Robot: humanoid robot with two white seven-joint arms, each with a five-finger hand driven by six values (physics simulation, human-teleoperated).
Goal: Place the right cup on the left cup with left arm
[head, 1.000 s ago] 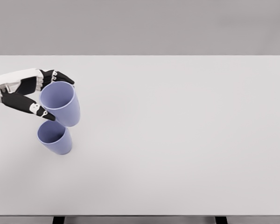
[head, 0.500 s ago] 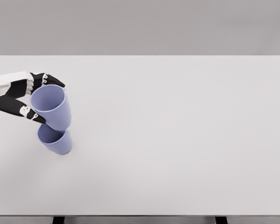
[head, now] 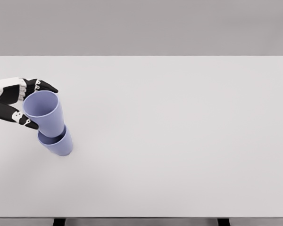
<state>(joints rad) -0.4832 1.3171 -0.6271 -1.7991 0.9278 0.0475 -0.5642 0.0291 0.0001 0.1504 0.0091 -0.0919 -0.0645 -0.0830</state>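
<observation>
Head view: your left hand (head: 16,103) is wrapped around the rim of the upper cup (head: 44,114), near the table's (head: 179,141) left edge. Its base sits in the mouth of the lower cup (head: 57,144), tilted left. Straighten it, press down gently, then spread fingers. Right arm isn't visible.

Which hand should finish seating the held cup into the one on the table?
Left. The left hand already grips the upper cup at its rim, its base entering the lower cup on the table. The right arm is out of view, so a handover would likely gain nothing.
</observation>
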